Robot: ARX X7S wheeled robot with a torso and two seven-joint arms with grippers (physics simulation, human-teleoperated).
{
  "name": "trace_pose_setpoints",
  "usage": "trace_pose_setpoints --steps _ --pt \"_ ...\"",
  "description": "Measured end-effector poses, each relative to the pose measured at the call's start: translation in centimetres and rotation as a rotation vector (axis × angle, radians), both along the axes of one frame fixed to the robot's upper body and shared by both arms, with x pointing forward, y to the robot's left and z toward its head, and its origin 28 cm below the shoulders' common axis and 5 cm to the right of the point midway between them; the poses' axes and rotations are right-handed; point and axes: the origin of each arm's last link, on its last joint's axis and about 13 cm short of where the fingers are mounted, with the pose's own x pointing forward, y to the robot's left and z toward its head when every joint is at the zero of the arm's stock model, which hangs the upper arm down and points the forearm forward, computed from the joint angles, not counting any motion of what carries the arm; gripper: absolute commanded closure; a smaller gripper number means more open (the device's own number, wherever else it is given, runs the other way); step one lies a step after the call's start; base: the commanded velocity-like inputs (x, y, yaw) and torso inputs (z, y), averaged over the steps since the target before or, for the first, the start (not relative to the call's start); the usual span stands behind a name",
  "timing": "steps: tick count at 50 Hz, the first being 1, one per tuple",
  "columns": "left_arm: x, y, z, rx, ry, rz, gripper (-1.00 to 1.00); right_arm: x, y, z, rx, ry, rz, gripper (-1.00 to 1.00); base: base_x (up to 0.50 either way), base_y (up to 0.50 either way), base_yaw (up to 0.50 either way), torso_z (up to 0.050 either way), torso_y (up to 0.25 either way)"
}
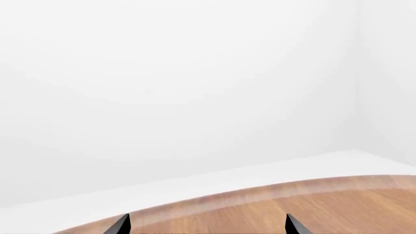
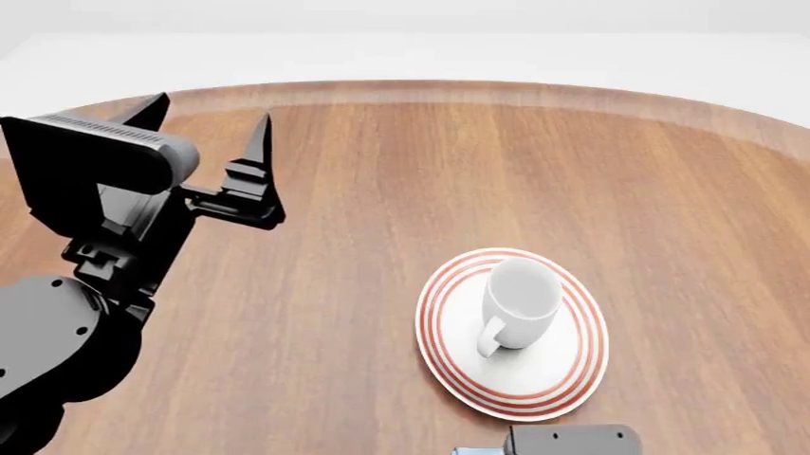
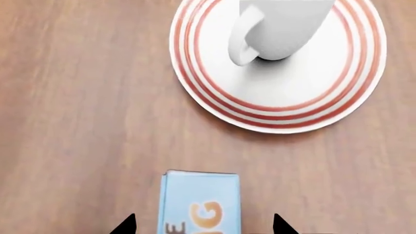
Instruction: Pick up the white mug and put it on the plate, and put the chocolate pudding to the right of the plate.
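Note:
The white mug [image 2: 522, 299] stands upright on the red-ringed plate [image 2: 557, 384], its handle toward me; both also show in the right wrist view, mug [image 3: 279, 29] on plate [image 3: 279, 102]. The chocolate pudding [image 3: 198, 202], light blue face up, lies on the table just short of the plate's near edge. My right gripper [image 3: 202, 225] is open, with a fingertip on either side of the carton and a gap on each side. Only its wrist [image 2: 570, 441] shows in the head view. My left gripper [image 2: 211, 112] is open and empty, raised over the table's left; its fingertips [image 1: 120, 225] frame bare wood.
The round wooden table [image 2: 379, 171] carries everything. Its far curved edge [image 1: 273, 190] meets a white floor and walls. No other objects are in view.

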Motion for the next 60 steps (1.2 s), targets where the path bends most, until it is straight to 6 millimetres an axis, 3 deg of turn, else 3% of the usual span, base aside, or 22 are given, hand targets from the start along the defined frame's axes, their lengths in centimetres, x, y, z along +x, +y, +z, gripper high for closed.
trace_pose_setpoints --steps 50,51,60 --pt "0.0 0.2 -0.2 -0.009 0.006 0.008 -1.00 1.1 0.4 -3.1 -0.042 0.063 0.023 -1.00 0.00 0.00 0.00 0.000 0.000" --pt "0.0 0.2 -0.3 -0.009 0.006 0.008 -1.00 1.1 0.4 -3.2 -0.043 0.063 0.025 1.00 0.00 0.00 0.00 0.000 0.000" --pt "0.0 0.2 -0.3 -0.008 0.007 0.007 -1.00 1.2 0.5 -3.5 -0.069 0.045 0.033 1.00 0.00 0.00 0.00 0.000 0.000"
